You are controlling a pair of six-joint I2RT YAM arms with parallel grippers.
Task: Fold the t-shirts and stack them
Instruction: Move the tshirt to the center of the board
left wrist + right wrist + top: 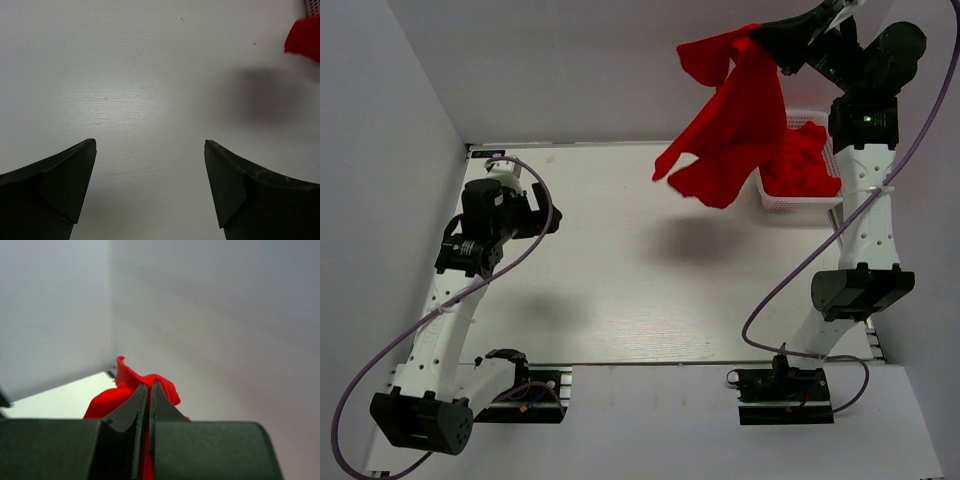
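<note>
My right gripper is shut on a bright red t-shirt and holds it high in the air at the back right, the cloth hanging loose above the table. In the right wrist view the gripper pinches the red t-shirt between its closed jaws. More red t-shirts lie bunched in the white mesh basket. My left gripper is open and empty at the left; in the left wrist view the gripper is over bare table, with a corner of the hanging red t-shirt at the top right.
The white table has walls at the back and both sides. The hanging shirt casts a shadow on the table. The basket stands against the right arm at the back right.
</note>
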